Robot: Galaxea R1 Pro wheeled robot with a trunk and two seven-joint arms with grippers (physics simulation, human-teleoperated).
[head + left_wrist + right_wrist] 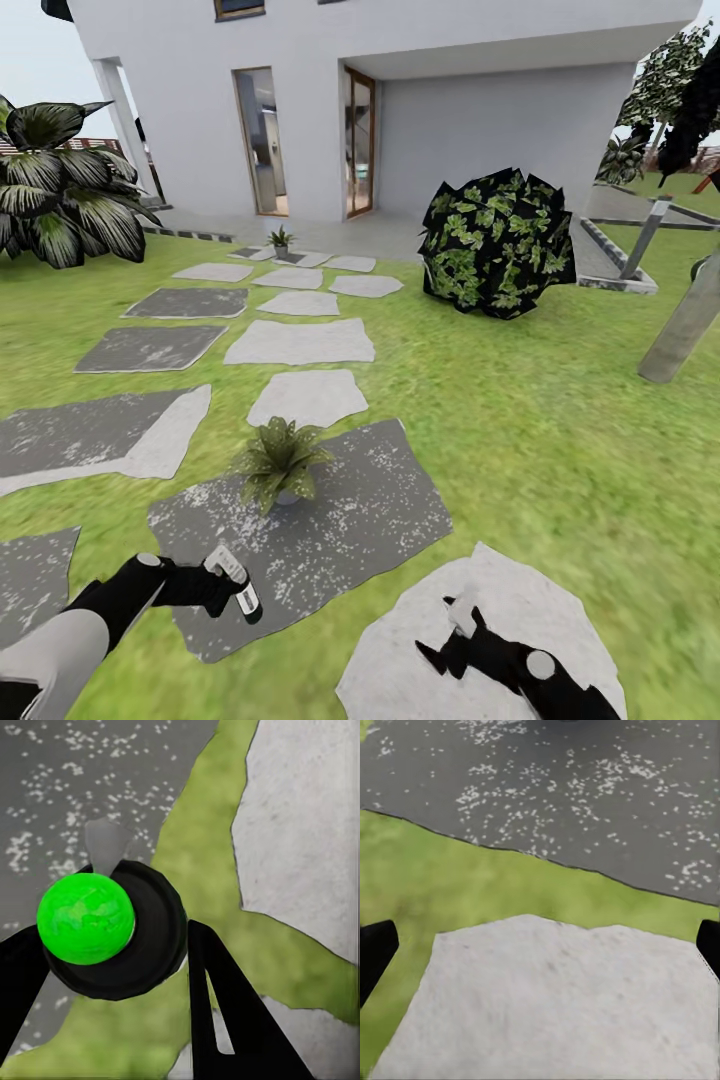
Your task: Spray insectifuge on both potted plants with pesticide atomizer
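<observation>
On the near dark stone sits the near plant, and your left gripper is clenched on the atomizer just near and left of it, over the stone's near edge. From the left wrist, the atomizer's round dark end with a bright green cap sits between the fingers, so the grasp looks secure. Which way the nozzle points is hard to read from the head view; check it before you spray.

Your right gripper hangs released and empty over the pale round stone at near right; its wrist view shows the finger tips spread wide apart. Keep it there, out of the spray path.

The step in hand seems to be spraying this near plant. Bring the atomizer closer and a little higher so the nozzle faces down into the rosette, then sweep slowly across all the leaves rather than holding one spot. Avoid knocking the little pot.

The far plant stands well away, on the pale stones by the house, so you'll need to drive forward for it.
</observation>
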